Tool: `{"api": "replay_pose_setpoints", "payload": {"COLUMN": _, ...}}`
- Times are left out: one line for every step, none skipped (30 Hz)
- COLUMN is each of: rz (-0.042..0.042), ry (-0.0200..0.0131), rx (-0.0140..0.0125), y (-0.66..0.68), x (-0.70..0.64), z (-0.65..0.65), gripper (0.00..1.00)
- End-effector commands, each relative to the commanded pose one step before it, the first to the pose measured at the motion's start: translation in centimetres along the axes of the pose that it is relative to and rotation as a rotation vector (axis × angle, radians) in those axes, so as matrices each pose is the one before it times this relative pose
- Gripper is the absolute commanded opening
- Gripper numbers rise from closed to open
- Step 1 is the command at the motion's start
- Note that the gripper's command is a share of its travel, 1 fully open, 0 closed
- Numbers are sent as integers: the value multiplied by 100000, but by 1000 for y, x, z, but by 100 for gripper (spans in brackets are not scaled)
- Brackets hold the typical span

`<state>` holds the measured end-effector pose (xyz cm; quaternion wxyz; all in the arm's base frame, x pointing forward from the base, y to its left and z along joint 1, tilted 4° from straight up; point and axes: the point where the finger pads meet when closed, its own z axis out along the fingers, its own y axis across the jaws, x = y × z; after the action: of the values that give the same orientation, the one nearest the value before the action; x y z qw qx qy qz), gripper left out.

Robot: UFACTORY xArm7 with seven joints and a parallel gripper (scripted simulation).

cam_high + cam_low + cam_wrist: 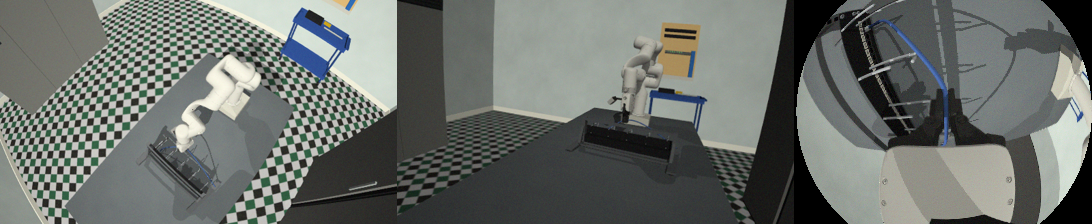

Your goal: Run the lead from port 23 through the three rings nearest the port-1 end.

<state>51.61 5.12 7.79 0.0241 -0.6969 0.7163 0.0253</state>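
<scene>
The black rack (177, 172) (632, 138) (881, 72) with its patch panel stands on the grey table (112, 177) (533, 177), with thin metal rings sticking up along it. A blue lead (204, 169) (643, 123) (921, 56) arcs from the rack's far end up to my gripper. My gripper (182, 148) (625, 119) (945, 97) is shut on the blue lead and hangs just above the rings, towards one end of the rack. In the wrist view the lead curves from my fingers out over the rings. I cannot read the port numbers.
The arm's base (235, 109) stands on the table behind the rack. A blue cart (317, 37) (677, 97) is by the far wall, a grey cabinet (41, 44) at the left and a dark cabinet (358, 171) at the right.
</scene>
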Motion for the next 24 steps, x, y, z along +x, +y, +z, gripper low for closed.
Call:
{"api": "replay_pose_setpoints", "payload": {"rz": -2907, "ry": 37, "rx": 593, "y": -2134, "x": -181, "z": -288, "gripper": 0}}
{"api": "replay_pose_setpoints", "payload": {"rz": -1616, "ry": 1, "rx": 2, "y": -1029, "x": -60, "z": 2, "gripper": 0}}
{"api": "replay_pose_setpoints", "payload": {"rz": -1486, "ry": -40, "rx": -15, "y": -908, "x": -47, "z": 23, "gripper": 0}}
{"api": "replay_pose_setpoints", "payload": {"rz": -1076, "ry": -53, "rx": -20, "y": -635, "x": -29, "z": 29, "gripper": 0}}
{"api": "replay_pose_setpoints", "payload": {"rz": -527, "ry": -33, "rx": -12, "y": -305, "x": -12, "z": 18, "gripper": 0}}
{"api": "replay_pose_setpoints", "payload": {"rz": -94, "ry": -6, "rx": -2, "y": -54, "x": -2, "z": 3, "gripper": 0}}
{"api": "replay_pose_setpoints", "payload": {"rz": 0, "ry": 0, "rx": 0, "y": 0, "x": 0, "z": 0, "gripper": 0}}
{"api": "replay_pose_setpoints", "payload": {"rz": 0, "ry": 0, "rx": 0, "y": 0, "x": 0, "z": 0, "gripper": 0}}
{"api": "replay_pose_setpoints", "payload": {"rz": 0, "ry": 0, "rx": 0, "y": 0, "x": 0, "z": 0, "gripper": 0}}
{"api": "replay_pose_setpoints", "payload": {"rz": 0, "ry": 0, "rx": 0, "y": 0, "x": 0, "z": 0, "gripper": 0}}
{"api": "replay_pose_setpoints", "payload": {"rz": 0, "ry": 0, "rx": 0, "y": 0, "x": 0, "z": 0, "gripper": 0}}
{"api": "replay_pose_setpoints", "payload": {"rz": 0, "ry": 0, "rx": 0, "y": 0, "x": 0, "z": 0, "gripper": 0}}
{"api": "replay_pose_setpoints", "payload": {"rz": 0, "ry": 0, "rx": 0, "y": 0, "x": 0, "z": 0, "gripper": 0}}
{"api": "replay_pose_setpoints", "payload": {"rz": 0, "ry": 0, "rx": 0, "y": 0, "x": 0, "z": 0, "gripper": 0}}
{"api": "replay_pose_setpoints", "payload": {"rz": 0, "ry": 0, "rx": 0, "y": 0, "x": 0, "z": 0, "gripper": 0}}
{"api": "replay_pose_setpoints", "payload": {"rz": 0, "ry": 0, "rx": 0, "y": 0, "x": 0, "z": 0, "gripper": 0}}
{"api": "replay_pose_setpoints", "payload": {"rz": 0, "ry": 0, "rx": 0, "y": 0, "x": 0, "z": 0, "gripper": 0}}
{"api": "replay_pose_setpoints", "payload": {"rz": 0, "ry": 0, "rx": 0, "y": 0, "x": 0, "z": 0, "gripper": 0}}
{"api": "replay_pose_setpoints", "payload": {"rz": 0, "ry": 0, "rx": 0, "y": -1, "x": 0, "z": 0, "gripper": 0}}
{"api": "replay_pose_setpoints", "payload": {"rz": 0, "ry": 0, "rx": -1, "y": -2, "x": 0, "z": 0, "gripper": 0}}
{"api": "replay_pose_setpoints", "payload": {"rz": 0, "ry": 0, "rx": -1, "y": -3, "x": 0, "z": 0, "gripper": 0}}
{"api": "replay_pose_setpoints", "payload": {"rz": 0, "ry": 0, "rx": -1, "y": -4, "x": 0, "z": -1, "gripper": 0}}
{"api": "replay_pose_setpoints", "payload": {"rz": 0, "ry": -1, "rx": -1, "y": -5, "x": 0, "z": -1, "gripper": 0}}
{"api": "replay_pose_setpoints", "payload": {"rz": 0, "ry": 0, "rx": 0, "y": 0, "x": 0, "z": 0, "gripper": 0}}
